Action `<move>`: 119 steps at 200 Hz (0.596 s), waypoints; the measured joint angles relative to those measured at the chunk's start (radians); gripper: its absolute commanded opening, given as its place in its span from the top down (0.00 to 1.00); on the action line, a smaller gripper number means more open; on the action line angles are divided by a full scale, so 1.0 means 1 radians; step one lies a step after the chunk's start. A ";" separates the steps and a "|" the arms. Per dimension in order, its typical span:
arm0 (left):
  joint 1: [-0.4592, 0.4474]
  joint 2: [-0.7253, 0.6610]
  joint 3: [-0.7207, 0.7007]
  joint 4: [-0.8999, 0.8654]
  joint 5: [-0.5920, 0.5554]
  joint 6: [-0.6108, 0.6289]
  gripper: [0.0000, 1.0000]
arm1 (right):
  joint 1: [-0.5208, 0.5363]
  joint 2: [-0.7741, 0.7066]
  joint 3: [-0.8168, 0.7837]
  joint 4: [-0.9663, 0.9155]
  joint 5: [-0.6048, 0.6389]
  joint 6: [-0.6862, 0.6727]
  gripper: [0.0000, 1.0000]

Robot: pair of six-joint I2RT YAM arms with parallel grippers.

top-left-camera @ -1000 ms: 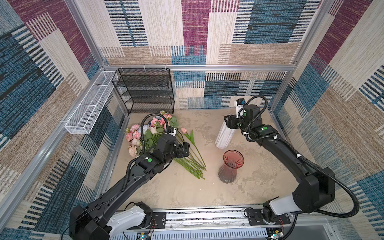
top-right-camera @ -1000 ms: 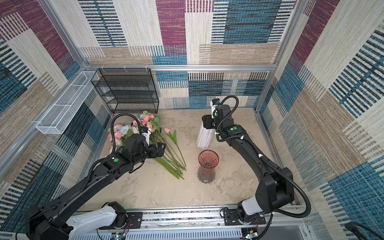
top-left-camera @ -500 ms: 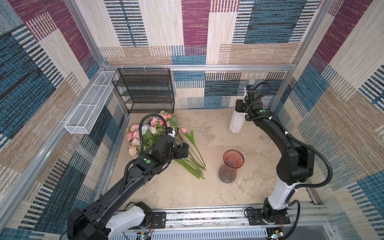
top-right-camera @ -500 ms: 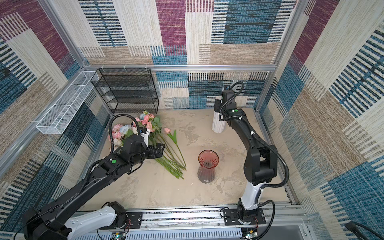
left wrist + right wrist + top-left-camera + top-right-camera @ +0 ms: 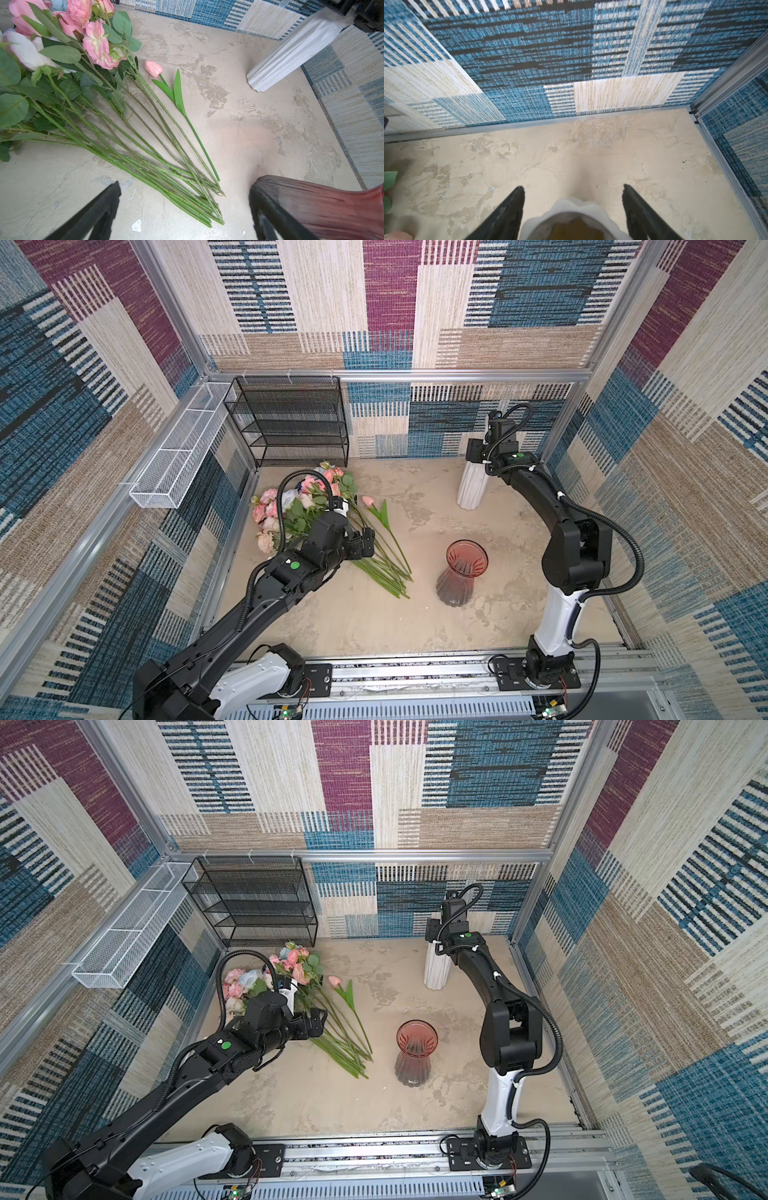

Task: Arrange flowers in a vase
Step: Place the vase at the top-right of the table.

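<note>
The flowers (image 5: 299,506) (image 5: 291,969) (image 5: 93,41) lie in a bunch at the left of the floor, pink, cream and pale blue heads toward the back. Their green stems (image 5: 386,568) fan toward a red glass vase (image 5: 463,572) (image 5: 415,1052) (image 5: 332,207) standing upright in the middle. A short pink tulip (image 5: 368,501) (image 5: 153,68) lies beside the bunch. My left gripper (image 5: 368,541) (image 5: 186,187) hangs open over the stem ends, holding nothing. At the back right, my right gripper (image 5: 473,452) (image 5: 573,187) is open, its fingers either side of an upright white ribbed vase (image 5: 469,489) (image 5: 571,207), clear of its rim.
A black wire shelf (image 5: 291,423) stands against the back wall at the left. A white wire basket (image 5: 178,456) hangs on the left wall. Carpeted walls close in the floor on three sides, and the white vase is near the back right corner (image 5: 691,112).
My right arm carried the white vase from beside the red vase to the back right, and its jaws have spread off it. The left arm has barely moved.
</note>
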 measured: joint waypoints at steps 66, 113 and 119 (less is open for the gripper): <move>0.000 -0.005 0.000 -0.006 -0.007 0.000 0.01 | 0.000 -0.060 -0.018 0.011 -0.037 0.014 0.00; 0.002 -0.006 0.000 -0.008 -0.021 -0.004 0.01 | 0.000 -0.161 -0.027 0.038 -0.076 0.021 0.00; 0.002 -0.007 0.000 -0.008 -0.022 -0.004 0.01 | 0.000 -0.174 -0.032 0.040 -0.078 0.022 0.00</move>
